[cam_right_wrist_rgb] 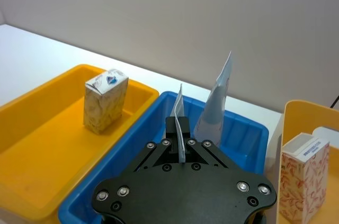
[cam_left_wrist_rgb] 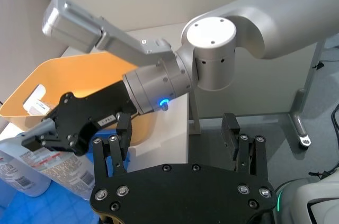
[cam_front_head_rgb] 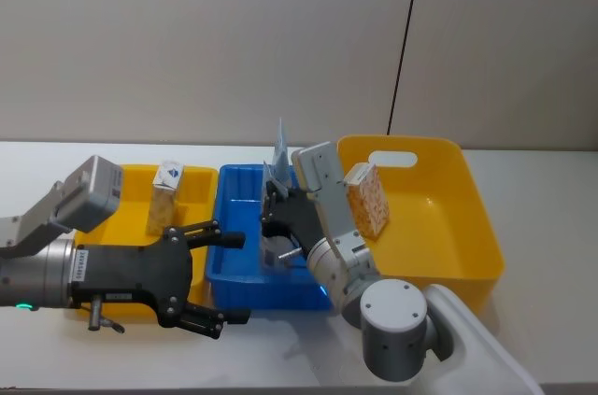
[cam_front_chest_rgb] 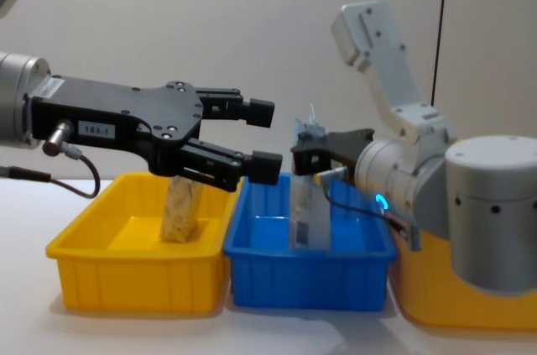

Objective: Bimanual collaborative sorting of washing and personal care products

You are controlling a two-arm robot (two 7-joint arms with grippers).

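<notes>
My right gripper [cam_front_head_rgb: 273,206] reaches into the blue bin [cam_front_head_rgb: 239,275] and is shut on the top edge of a pale blue tube [cam_right_wrist_rgb: 179,108], holding it upright [cam_front_chest_rgb: 305,214]. A second pale blue tube [cam_right_wrist_rgb: 216,97] stands just behind it in the same bin. The tan speckled carton [cam_front_head_rgb: 167,195] stands upright in the small yellow bin [cam_front_head_rgb: 131,227]. The white pack with red-orange leaf print [cam_front_head_rgb: 367,197] stands in the large yellow bin [cam_front_head_rgb: 448,227]. My left gripper [cam_front_head_rgb: 213,275] hovers open and empty over the front rims of the small yellow and blue bins.
The three bins sit side by side on a white table [cam_front_head_rgb: 523,162], small yellow at the left, blue in the middle, large yellow at the right. A grey wall stands behind. The right arm's elbow [cam_front_head_rgb: 397,325] bulks low in front of the large bin.
</notes>
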